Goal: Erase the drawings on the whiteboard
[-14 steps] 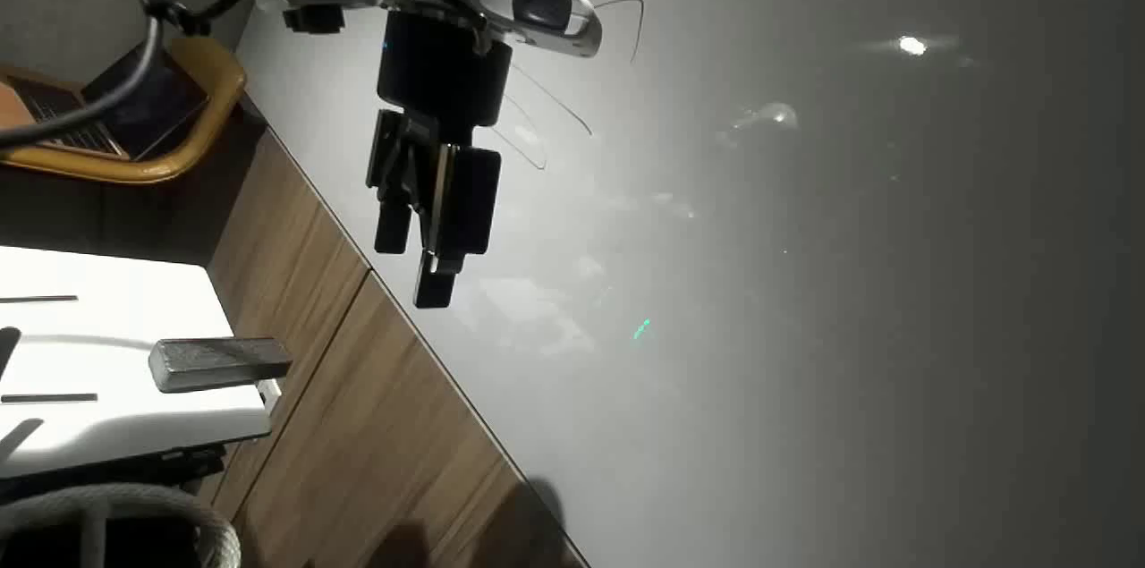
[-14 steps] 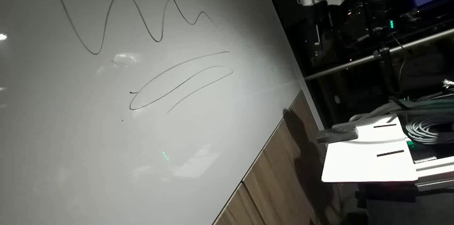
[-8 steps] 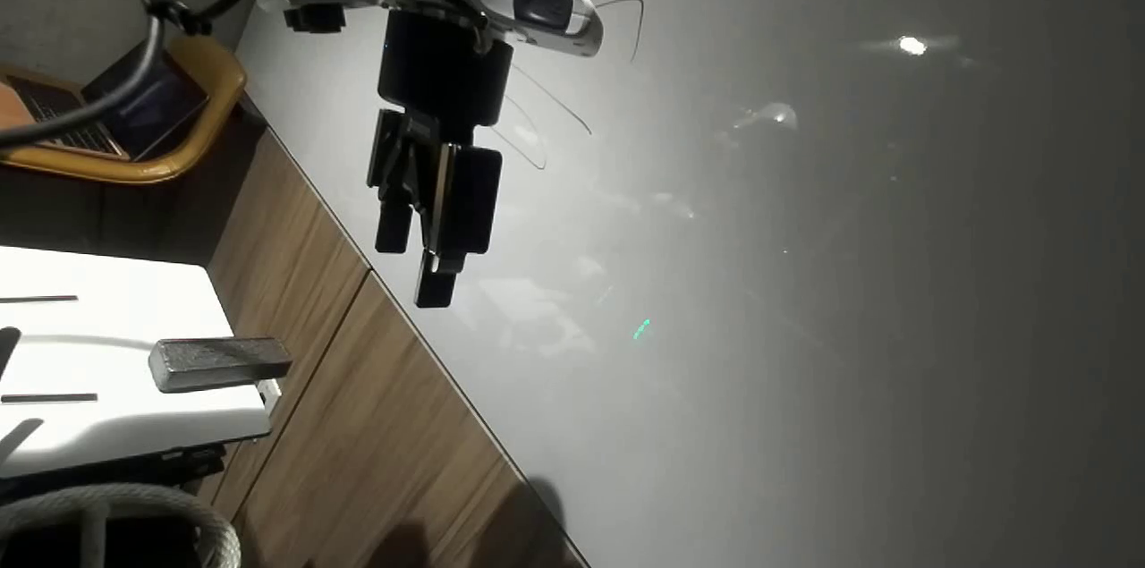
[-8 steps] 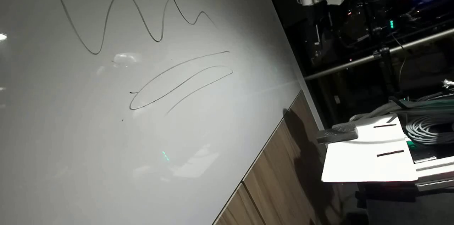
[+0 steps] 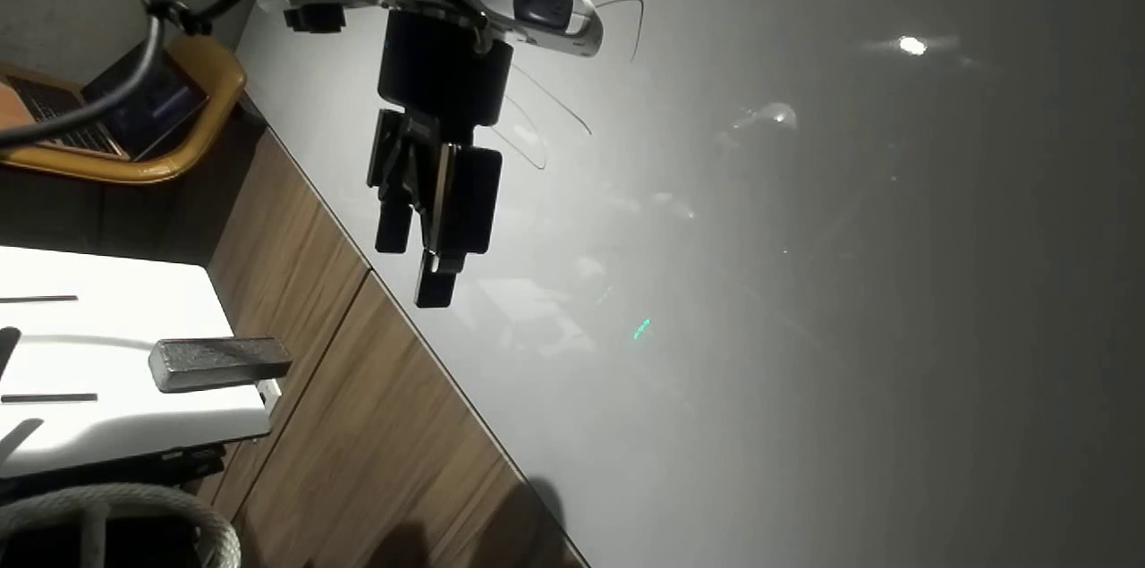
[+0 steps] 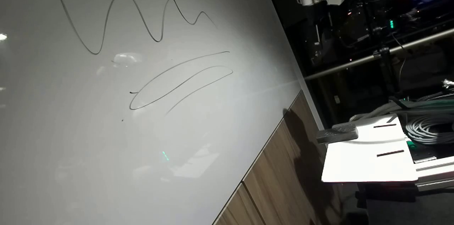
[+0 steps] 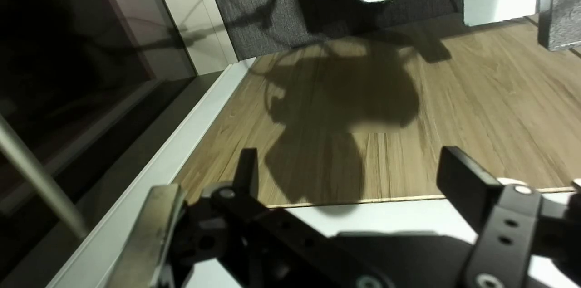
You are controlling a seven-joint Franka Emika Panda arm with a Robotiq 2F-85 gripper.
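In an exterior view, a block (image 5: pixel 219 364), presumably for wiping, overhung the edge of the tabletop (image 5: pixel 116 286) left of the whiteboard (image 5: pixel 787 344), probably to ease gripping. The hand (image 5: pixel 414 266), spread and empty, hung before the whiteboard; drawings (image 5: pixel 555 97) lay on its upper part.

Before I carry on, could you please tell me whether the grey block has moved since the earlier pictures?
No: in both exterior views the grey block juts past the same edge of the white table as before, with no visible shift.
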